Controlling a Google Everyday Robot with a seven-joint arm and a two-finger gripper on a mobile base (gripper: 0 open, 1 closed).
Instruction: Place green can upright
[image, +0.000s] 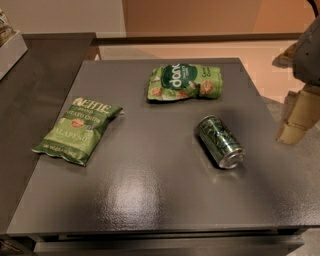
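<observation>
The green can (220, 141) lies on its side on the dark grey table (150, 190), right of the middle. Its silver end faces the front right and its other end points to the back left. My gripper (295, 120) is at the right edge of the view, beyond the table's right edge and to the right of the can, apart from it. It holds nothing that I can see. The arm's grey body (309, 50) rises above it at the top right.
A green Kettle chip bag (78, 130) lies flat at the table's left. A second green snack bag (184, 82) lies at the back middle, just behind the can. A dark counter (40, 65) adjoins on the left, with a white box (10, 50) on it.
</observation>
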